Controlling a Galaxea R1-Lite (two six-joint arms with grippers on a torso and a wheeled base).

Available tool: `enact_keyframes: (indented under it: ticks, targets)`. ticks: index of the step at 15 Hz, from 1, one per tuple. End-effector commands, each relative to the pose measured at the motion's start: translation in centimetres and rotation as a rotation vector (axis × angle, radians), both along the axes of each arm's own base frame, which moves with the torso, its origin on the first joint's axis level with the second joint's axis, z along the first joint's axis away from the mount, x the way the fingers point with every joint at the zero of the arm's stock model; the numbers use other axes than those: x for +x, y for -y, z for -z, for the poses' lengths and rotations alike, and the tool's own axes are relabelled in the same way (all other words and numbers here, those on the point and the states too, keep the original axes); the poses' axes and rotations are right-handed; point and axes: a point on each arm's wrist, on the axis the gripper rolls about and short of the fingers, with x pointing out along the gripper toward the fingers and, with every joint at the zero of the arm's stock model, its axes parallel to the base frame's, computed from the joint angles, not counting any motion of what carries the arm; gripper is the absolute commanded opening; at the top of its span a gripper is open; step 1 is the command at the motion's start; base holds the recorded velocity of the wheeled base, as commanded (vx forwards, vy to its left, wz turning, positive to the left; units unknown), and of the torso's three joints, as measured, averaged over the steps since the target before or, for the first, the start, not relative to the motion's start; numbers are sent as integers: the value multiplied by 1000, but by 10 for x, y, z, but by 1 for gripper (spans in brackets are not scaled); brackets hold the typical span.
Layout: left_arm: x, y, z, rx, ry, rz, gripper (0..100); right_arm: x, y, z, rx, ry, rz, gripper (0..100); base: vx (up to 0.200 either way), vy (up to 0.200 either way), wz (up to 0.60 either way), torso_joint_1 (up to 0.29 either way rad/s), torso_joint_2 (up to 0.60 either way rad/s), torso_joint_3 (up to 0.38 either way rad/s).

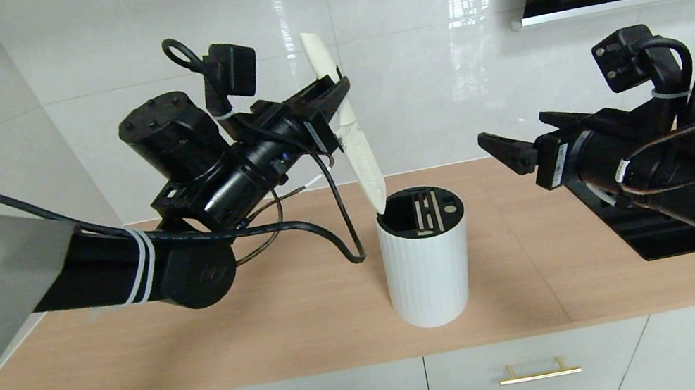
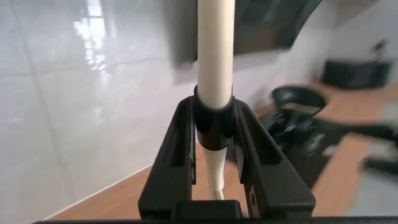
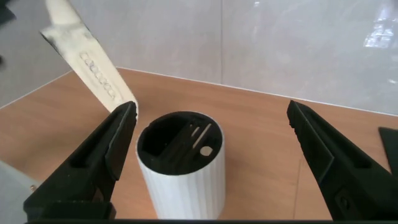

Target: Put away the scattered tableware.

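Note:
My left gripper (image 1: pixel 335 91) is shut on the handle of a cream-white knife (image 1: pixel 355 143), held above the counter with the blade pointing steeply down. The blade's tip is at the left rim of a white ribbed cylindrical holder (image 1: pixel 428 266) with a black slotted top (image 1: pixel 423 209). In the left wrist view the fingers clamp the knife handle (image 2: pixel 215 56). My right gripper (image 1: pixel 525 146) hangs open to the right of the holder, nothing between its fingers. From the right wrist view, the holder (image 3: pixel 181 171) lies between the spread fingers and the knife blade (image 3: pixel 93 68) ends at the left finger's tip.
The holder stands on a light wooden counter (image 1: pixel 131 347) against a white tiled wall. A black cooktop (image 1: pixel 655 234) is set into the counter on the right, under my right arm. White cabinet drawers with brass handles (image 1: pixel 540 373) run below the front edge.

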Motion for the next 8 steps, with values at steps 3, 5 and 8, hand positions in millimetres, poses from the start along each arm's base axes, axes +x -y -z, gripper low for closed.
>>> enact_keyframes:
  ticks: [3, 5, 8]
  targets:
    - [17, 19, 31, 25, 4, -31, 0, 4, -1, 6, -9, -16, 1, 100, 0, 0, 0, 0, 0, 0]
    - [15, 22, 30, 21, 7, -29, 0, 4, -2, 6, -10, -18, 1, 100, 0, 0, 0, 0, 0, 0]
    - [15, 29, 38, 25, -3, -13, 0, 4, -2, 7, -11, -19, 1, 100, 0, 0, 0, 0, 0, 0]
